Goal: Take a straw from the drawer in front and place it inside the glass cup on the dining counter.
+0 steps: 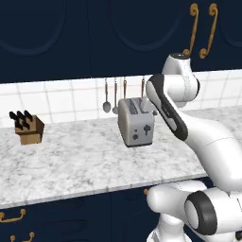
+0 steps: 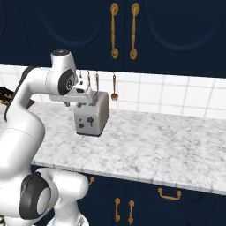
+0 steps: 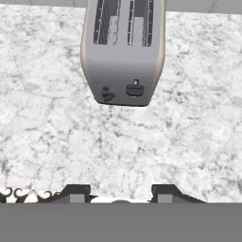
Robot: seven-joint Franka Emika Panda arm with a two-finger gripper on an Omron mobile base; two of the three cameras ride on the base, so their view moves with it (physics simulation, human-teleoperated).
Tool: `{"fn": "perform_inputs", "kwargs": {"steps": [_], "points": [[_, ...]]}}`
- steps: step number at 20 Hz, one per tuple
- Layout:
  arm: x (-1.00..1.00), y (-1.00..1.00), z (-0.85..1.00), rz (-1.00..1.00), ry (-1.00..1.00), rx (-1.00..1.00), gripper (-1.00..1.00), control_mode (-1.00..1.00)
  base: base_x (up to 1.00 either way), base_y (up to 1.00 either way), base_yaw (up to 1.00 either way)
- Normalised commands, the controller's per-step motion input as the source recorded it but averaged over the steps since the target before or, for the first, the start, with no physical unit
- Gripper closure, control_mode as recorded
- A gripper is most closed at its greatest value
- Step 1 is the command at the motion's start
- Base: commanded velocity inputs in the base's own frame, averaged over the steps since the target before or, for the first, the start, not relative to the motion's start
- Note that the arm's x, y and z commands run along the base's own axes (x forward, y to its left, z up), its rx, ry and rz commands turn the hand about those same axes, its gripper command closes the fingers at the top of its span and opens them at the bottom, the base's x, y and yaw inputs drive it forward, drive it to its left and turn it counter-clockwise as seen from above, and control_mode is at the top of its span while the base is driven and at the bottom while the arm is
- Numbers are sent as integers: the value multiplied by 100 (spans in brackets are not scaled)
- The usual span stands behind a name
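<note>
Hovering above the marbled worktop (image 3: 56, 132), the pincer (image 3: 120, 191) stands partly parted, its fingertips (image 3: 75, 191) holding nothing. A grey toaster (image 1: 136, 122) stands just ahead of it. A knife block (image 1: 28, 128) sits well off to the left; utensils (image 1: 115, 94) hang on the tiled wall behind.

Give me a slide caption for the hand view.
Pincer empty above marbled white-grey worktop, facing a silver two-slot toaster.
</note>
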Motion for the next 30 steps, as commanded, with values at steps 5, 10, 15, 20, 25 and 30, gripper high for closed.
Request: {"fn": "perform_inputs", "kwargs": {"steps": [5,10,15,20,25,30], "points": [[0,0,0,0,0,0,-100,100,-31,0,0],[0,0,0,0,0,0,-100,100,-87,31,-3],[0,0,0,0,0,0,-100,100,-10,59,-36],[0,0,0,0,0,0,-100,100,0,61,-69],[0,0,0,0,0,0,-100,100,-1,62,-68],[0,0,0,0,0,0,-100,100,-19,75,-61]]}}
